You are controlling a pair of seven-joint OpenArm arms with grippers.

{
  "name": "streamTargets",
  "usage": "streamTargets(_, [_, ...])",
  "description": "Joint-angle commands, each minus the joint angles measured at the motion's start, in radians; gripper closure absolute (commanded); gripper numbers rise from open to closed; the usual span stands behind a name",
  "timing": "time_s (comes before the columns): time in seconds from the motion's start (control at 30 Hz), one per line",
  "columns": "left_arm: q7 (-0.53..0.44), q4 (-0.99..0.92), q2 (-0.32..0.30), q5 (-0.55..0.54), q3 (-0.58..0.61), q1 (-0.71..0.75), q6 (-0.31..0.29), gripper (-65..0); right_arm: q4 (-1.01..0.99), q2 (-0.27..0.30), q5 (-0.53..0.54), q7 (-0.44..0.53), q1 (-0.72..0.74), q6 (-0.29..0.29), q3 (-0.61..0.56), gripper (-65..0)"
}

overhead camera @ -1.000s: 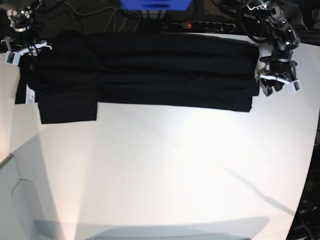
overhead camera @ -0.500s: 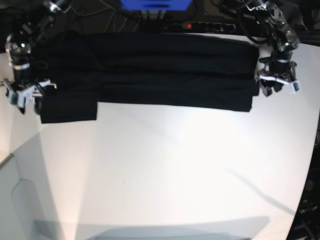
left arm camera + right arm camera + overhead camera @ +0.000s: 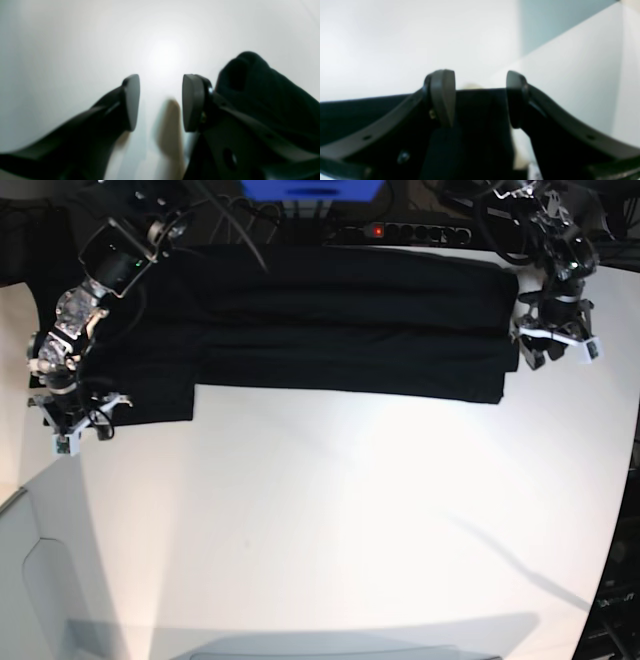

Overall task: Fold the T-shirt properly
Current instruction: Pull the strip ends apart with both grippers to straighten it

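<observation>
Here, the left gripper [image 3: 160, 102] has its two dark pads [image 3: 190, 102] spread apart with nothing between them; only the white table [image 3: 75, 50] shows through the gap. A bulge of the black T-shirt [image 3: 262, 90] lies just beside the outer face of one finger, apart from the pad surfaces. In the base view this gripper [image 3: 548, 350] sits at the end of the T-shirt [image 3: 340, 320] on that view's right, next to the hem edge.

The right gripper [image 3: 480, 98] also stands released, its fingers [image 3: 443, 96] wide apart. Black cloth [image 3: 480, 112] lies below and between them, its straight edge crossing the gap; whether the pads touch it cannot be told. In the base view this gripper [image 3: 78, 423] hangs over the lower corner of the sleeve end.

The T-shirt lies flat along the far side of the table [image 3: 350, 530], folded into a long band. A power strip [image 3: 400, 230] lies behind it.
</observation>
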Motion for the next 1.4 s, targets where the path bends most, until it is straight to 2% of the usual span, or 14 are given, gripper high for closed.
streamTargets(0.0, [-0.022,0.021,-0.015,-0.013,-0.005,0.000,-0.003,-27.1,0.004,0.018,0.013,0.018,0.017,-0.001,-0.001,-33.0])
streamTargets(0.53, [-0.022,0.020,-0.015,-0.013,-0.005,0.000,-0.003,-27.1,-0.026,0.025,0.011,0.017,-0.006,-0.001,-0.004,-31.2])
streamTargets(0.63, [-0.022,0.020,-0.015,-0.013,-0.005,0.000,-0.003,-27.1,-0.062,0.027,0.011,0.017,-0.011,-0.001,-0.007,-23.5])
streamTargets(0.8, [-0.022,0.020,-0.016,-0.013,-0.007,0.002,-0.003,-27.1,-0.086,0.029,0.011,0.017,-0.008,-0.001,-0.004,-1.8])
streamTargets(0.83, [-0.022,0.020,-0.016,-0.013,-0.007,0.002,-0.003,-27.1,-0.085,0.029,0.011,0.017,-0.008,-0.001,-0.005,0.0])
streamTargets(1.07, [-0.022,0.020,-0.018,-0.013,-0.007,0.002,-0.003,-27.1,0.073,0.015,0.013,0.013,-0.019,-0.001,-0.001,0.0])
streamTargets(1.37, [-0.022,0.021,-0.019,-0.013,-0.007,0.000,-0.003,-27.1,0.452,-0.108,0.015,0.009,-0.175,-0.001,0.007,0.0])
